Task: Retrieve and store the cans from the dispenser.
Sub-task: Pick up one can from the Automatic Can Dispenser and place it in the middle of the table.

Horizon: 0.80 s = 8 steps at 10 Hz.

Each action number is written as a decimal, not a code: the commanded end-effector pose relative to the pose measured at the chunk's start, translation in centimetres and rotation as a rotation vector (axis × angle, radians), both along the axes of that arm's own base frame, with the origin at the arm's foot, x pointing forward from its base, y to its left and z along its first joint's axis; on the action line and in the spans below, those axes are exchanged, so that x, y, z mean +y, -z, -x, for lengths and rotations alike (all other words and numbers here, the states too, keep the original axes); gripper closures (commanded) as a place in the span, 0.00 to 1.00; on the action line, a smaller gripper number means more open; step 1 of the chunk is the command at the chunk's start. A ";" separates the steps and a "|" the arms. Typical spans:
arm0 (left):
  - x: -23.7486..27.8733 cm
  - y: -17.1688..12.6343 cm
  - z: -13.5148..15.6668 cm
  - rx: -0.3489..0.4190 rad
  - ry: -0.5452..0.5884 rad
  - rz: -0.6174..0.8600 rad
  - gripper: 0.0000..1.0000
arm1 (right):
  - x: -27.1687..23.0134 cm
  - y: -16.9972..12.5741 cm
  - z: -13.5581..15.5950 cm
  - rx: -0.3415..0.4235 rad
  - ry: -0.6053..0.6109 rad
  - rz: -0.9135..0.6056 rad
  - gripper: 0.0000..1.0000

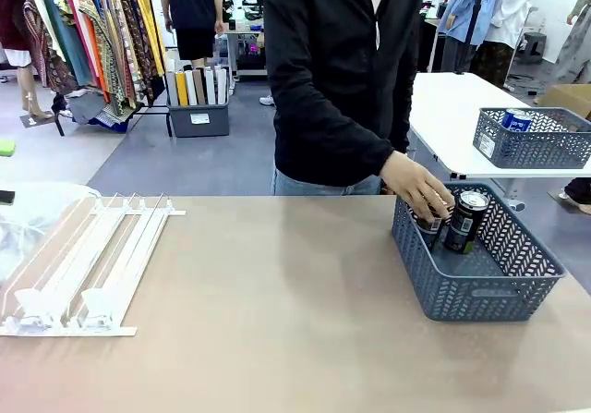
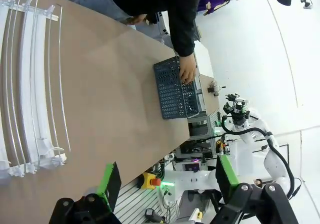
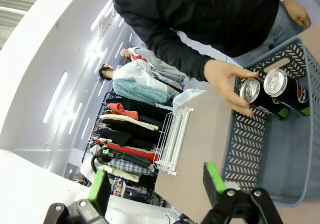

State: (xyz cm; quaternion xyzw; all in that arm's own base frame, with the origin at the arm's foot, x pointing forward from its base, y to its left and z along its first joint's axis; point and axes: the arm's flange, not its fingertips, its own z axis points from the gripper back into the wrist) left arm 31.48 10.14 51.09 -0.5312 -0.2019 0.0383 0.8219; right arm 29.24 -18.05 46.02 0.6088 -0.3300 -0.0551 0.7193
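dispenser (image 1: 88,265) near left, lanes bare | two black cans (image 1: 454,219) upright in basket (image 1: 489,288) right, person's hand (image 1: 420,189) on one, likely steadying | both grippers (image 2: 165,181) (image 3: 156,184) released, holding nothing

The person's hand (image 1: 417,188) reached down, fingers spread, at the basket's (image 1: 480,288) far left corner. The left gripper (image 2: 167,180) and right gripper (image 3: 157,184) both hung with jaws spread, well apart from the basket.
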 end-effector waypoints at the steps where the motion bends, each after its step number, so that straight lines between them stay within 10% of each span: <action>1: -0.1 -0.1 0.0 -0.002 0.001 0.020 0.00 | 0.1 -0.5 -0.2 -0.015 0.007 -0.015 0.00; 8: -0.1 -0.1 0.0 -0.002 0.001 0.020 0.00 | 0.1 -0.5 -0.2 -0.015 0.007 -0.015 0.00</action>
